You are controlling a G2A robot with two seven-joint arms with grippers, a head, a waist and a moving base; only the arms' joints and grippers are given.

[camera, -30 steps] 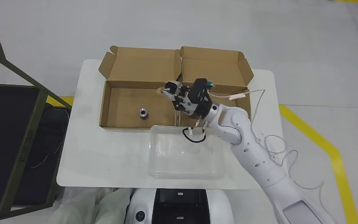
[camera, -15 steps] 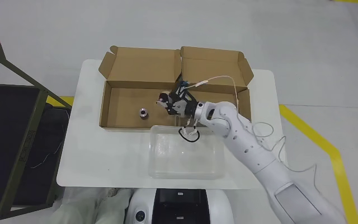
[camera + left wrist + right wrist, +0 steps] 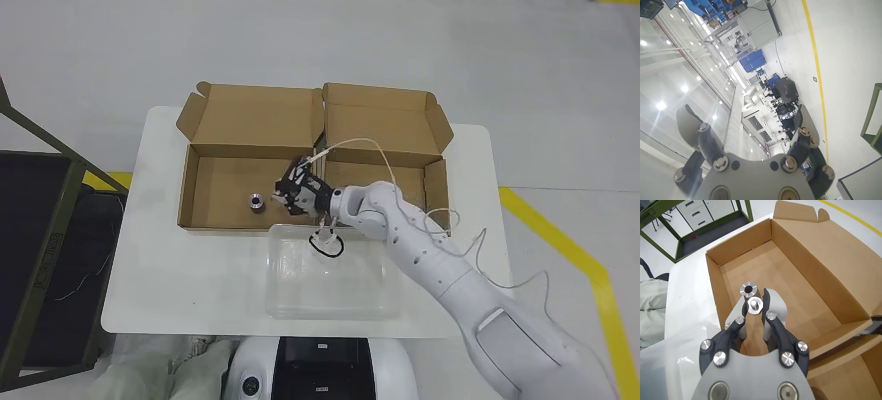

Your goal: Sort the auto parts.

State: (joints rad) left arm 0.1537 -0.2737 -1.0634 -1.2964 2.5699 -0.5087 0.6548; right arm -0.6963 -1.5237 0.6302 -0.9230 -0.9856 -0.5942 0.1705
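Partly hidden — metal part (image 3: 754,306) in right jaws.

Floor (image 3: 90,60): pale grey, glossy.
Yellow floor line (image 3: 560,237): right side of top view, angled.
White table (image 3: 165,270): centre.
Green metal rack (image 3: 25,230): left edge, dark shelf.
Grey drawer cabinet (image 3: 694,213): beyond rack.
Ceiling lights (image 3: 660,105): round, in rows.
Blue cabinets (image 3: 753,60): far end of hall.

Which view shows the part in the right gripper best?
Right wrist view: the part is close up, clamped in the right gripper over the box. Top view: gripper mostly covers it. Left wrist view faces away.
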